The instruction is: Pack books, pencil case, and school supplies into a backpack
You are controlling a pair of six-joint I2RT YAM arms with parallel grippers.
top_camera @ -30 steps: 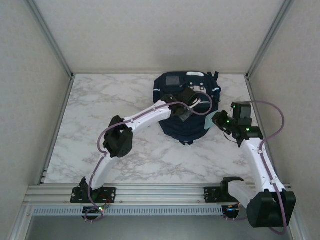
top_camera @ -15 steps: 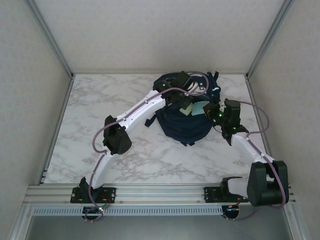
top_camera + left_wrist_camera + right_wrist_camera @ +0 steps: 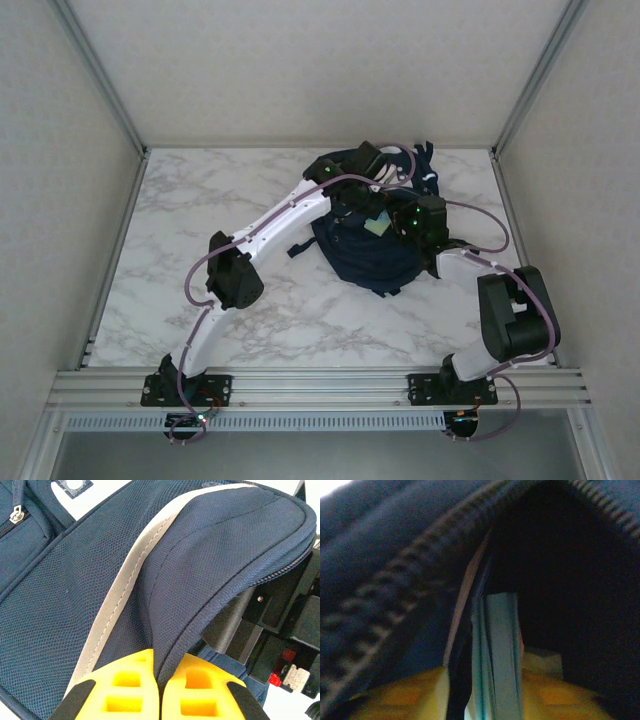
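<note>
we were packing supplies: our left fingers [image 3: 127, 680] clenched the backpack [image 3: 75, 605] flap, lifting it; the light-blue pad [image 3: 502, 645] stood between our right fingers [image 3: 400, 695] inside the mouth, grip unclear. next, we judged: release, withdraw.

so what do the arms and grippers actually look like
The left arm and right arm match: white tubular links joined by chunky black joint housings. A thin purple cable loops along each, and small green lights glow near the wrists. The gripper fingers are bright yellow with square recesses and black outer edges.
</note>
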